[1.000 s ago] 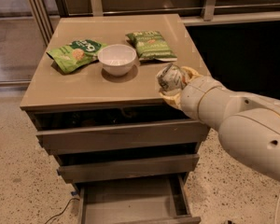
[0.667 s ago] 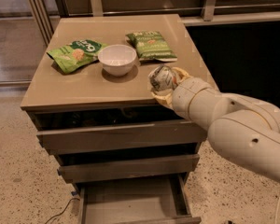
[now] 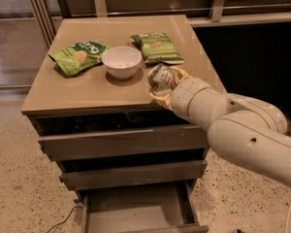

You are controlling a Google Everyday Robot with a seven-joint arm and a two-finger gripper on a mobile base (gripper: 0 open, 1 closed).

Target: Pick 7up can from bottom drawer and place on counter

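My gripper (image 3: 164, 85) is pinched around the 7up can (image 3: 159, 77), tan fingers on either side of it, with my white arm (image 3: 242, 130) running off toward four o'clock. The can sits tilted over the front right part of the counter (image 3: 87, 89); I cannot tell whether it touches the top. The front edge is just at six o'clock and the right edge near at three. A white bowl (image 3: 121, 61) stands close at ten o'clock, and a green snack bag (image 3: 156, 47) lies near at twelve. A second green bag (image 3: 79, 56) lies beyond the bowl. Bare tan counter stretches toward nine o'clock along the front edge. Well below, the bottom drawer (image 3: 136, 210) stands pulled out, its grey floor showing.
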